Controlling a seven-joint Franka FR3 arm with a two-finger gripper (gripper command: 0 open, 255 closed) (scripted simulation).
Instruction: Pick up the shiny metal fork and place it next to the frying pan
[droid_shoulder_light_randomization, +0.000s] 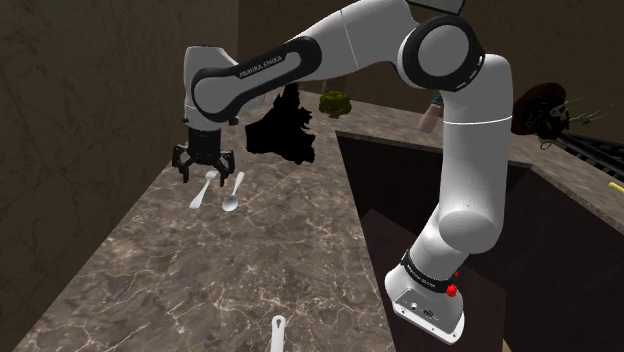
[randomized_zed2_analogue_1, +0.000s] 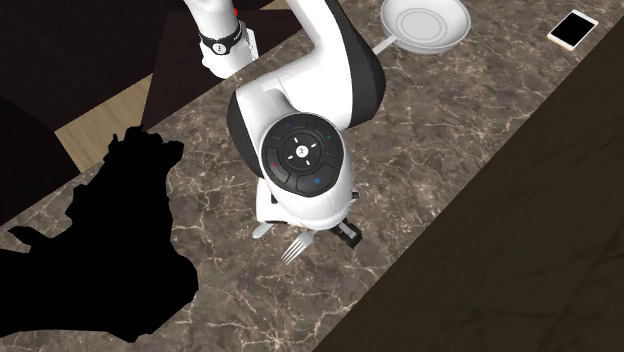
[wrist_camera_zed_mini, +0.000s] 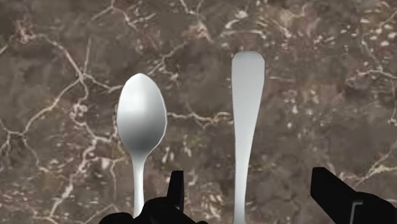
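Fork: the fork (wrist_camera_zed_mini: 247, 95) lies flat on the dark veined marble counter (wrist_camera_zed_mini: 63, 51). Its plain pale handle runs between the two fingers.
Claw: the gripper (wrist_camera_zed_mini: 248, 181) is spread open astride the fork's handle and clasps nothing. The handle sits about midway between the two fingers.
Spoon: the spoon (wrist_camera_zed_mini: 141, 121) lies just beside the fork and roughly parallel to it. Its stem passes close by the finger on that side.
Frying pan: the white frying pan (randomized_zed2_analogue_1: 425, 22) is well apart from the fork, along the counter past the arm's base. A phone (randomized_zed2_analogue_1: 572, 30) lies further off still.
Risk, wrong catch: the finger nearest the spoon may push or trap its stem as the claw shuts, since the two pieces lie so close together.
Risk, slip: the fork is thin and lies flat on hard stone. If the fingertips close too high, they may skate over it.
Risk, swing: a pinch may turn the fork on closing. It may then hang askew over the long carry to the pan.
Wrist view gives: the gap on either side of the fork's handle, and the spoon's bowl.
Second exterior view gives: the fork's tines (randomized_zed2_analogue_1: 293, 247) poking out from under the arm, plus the pan.
Shoulder view gives: the gripper (droid_shoulder_light_randomization: 205, 170) low over the fork (droid_shoulder_light_randomization: 205, 188), though contact with the counter cannot be judged.
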